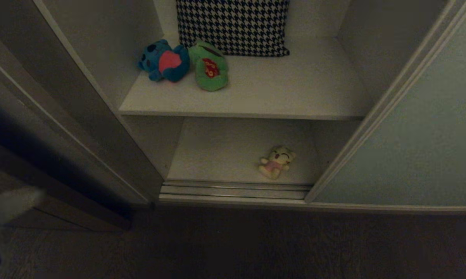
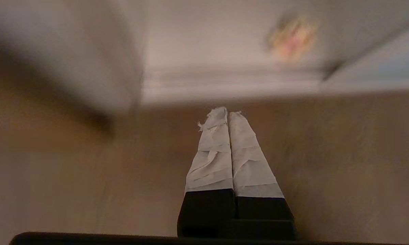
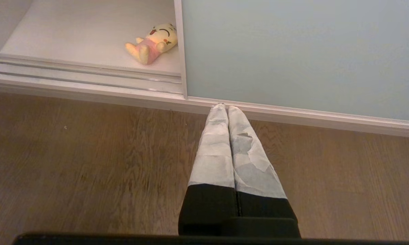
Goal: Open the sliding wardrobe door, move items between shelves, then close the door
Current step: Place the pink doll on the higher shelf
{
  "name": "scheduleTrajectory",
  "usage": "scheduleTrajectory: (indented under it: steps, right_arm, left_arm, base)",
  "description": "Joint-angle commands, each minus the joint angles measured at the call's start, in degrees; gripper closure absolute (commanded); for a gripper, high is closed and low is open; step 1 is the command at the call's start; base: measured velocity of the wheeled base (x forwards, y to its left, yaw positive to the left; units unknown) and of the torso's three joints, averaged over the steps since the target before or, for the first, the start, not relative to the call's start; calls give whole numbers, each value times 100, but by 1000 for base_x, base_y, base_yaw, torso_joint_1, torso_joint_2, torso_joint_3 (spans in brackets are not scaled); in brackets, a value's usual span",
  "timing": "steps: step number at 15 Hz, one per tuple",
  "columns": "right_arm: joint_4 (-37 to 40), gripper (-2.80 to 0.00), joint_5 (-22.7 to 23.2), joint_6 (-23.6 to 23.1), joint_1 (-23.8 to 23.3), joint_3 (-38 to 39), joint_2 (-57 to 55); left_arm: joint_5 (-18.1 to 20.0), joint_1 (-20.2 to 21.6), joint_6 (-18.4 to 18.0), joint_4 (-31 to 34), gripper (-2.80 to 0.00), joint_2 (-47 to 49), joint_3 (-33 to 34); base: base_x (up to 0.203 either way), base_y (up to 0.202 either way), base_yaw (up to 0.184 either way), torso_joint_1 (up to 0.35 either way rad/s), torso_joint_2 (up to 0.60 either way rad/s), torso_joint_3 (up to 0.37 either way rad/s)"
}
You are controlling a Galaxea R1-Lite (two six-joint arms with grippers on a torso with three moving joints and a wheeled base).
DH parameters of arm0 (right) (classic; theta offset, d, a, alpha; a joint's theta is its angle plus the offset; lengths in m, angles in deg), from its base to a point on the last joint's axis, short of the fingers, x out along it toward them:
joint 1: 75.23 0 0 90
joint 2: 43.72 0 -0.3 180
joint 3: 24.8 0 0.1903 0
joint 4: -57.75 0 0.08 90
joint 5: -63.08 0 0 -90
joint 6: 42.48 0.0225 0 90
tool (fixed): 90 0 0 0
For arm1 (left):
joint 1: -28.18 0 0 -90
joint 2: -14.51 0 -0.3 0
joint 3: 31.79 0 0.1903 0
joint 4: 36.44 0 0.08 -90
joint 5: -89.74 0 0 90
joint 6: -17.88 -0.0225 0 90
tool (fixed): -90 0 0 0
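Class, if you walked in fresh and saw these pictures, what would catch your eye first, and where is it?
The bright blue plush and green frog lie side by side on the upper shelf, before a houndstooth cloth. Below, the yellow plush lies alone on the lower shelf, beside the slid-open door.

Head view dim, floor [image 1: 233, 248] nearly black. Left wrist view motion-blurred beyond the closed jaws. Right wrist view bright, sharp, evenly lit.

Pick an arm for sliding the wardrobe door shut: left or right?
Right, probably. The right gripper hangs shut and empty at the foot of the sliding wardrobe door, near its open edge. The left gripper, also shut and empty, is over bare floor.
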Motion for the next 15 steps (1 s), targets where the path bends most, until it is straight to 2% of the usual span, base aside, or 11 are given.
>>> scheduleTrajectory:
  steps: [1, 5, 7, 9, 11, 12, 15]
  right_arm:
    - [-2, 0, 3, -7, 8, 1, 4]
    - [-2, 0, 3, -6, -1, 1, 4]
    - [-2, 0, 3, -7, -1, 1, 4]
    - [-2, 0, 3, 0, 0, 1, 4]
    - [-2, 0, 3, -7, -1, 1, 4]
    - [-2, 0, 3, -7, -1, 1, 4]
    - [-2, 0, 3, 2, -1, 1, 4]
  left_arm:
    - [35, 293, -81, 101, 0, -2024, 1229]
    - [44, 664, -238, 194, 0, -4030, 3001]
    - [-13, 763, -88, 42, 0, -4178, 3322]
    - [-359, 779, -333, -263, 0, -4161, 3558]
    - [-458, 779, -469, -937, 0, -4157, 3859]
    - [-428, 779, -602, -928, 0, -4158, 3865]
    - [-426, 776, -670, -913, 0, -4160, 3856]
  base:
    - [0, 0, 0, 0, 0, 0]
    - [0, 0, 0, 0, 0, 0]
    - [0, 0, 0, 0, 0, 0]
    - [0, 0, 0, 0, 0, 0]
    - [0, 0, 0, 0, 0, 0]
    - [0, 0, 0, 0, 0, 0]
    - [0, 0, 0, 0, 0, 0]
